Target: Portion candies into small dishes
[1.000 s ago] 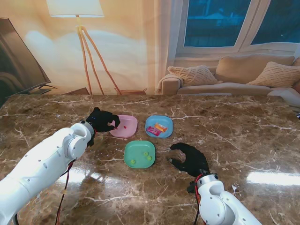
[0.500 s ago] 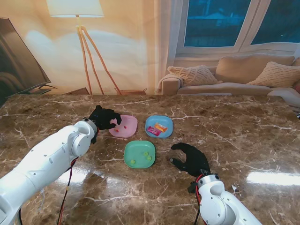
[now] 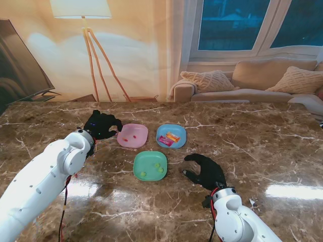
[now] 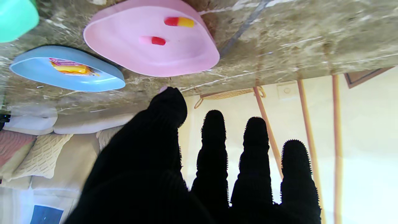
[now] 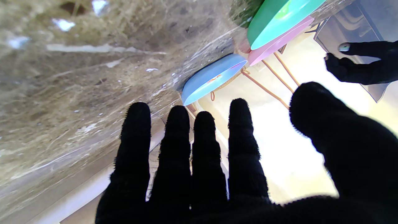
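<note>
With the pink dish (image 3: 133, 135) as landmark, the step in hand looks like fetching another candy: best done by carrying the left hand (image 3: 101, 125) level and clear of the rim, so nothing is knocked.

That hand hovers just left of the pink dish, fingers (image 4: 214, 137) spread and apparently empty, though the palm is hidden. Two candies (image 4: 158, 40) lie inside the dish.

The blue dish (image 3: 171, 135) sits right of it, the green dish (image 3: 150, 165) nearer to me. The right hand (image 3: 204, 170) hovers partly open above the tabletop (image 3: 262, 146), to the right of the green dish.
</note>
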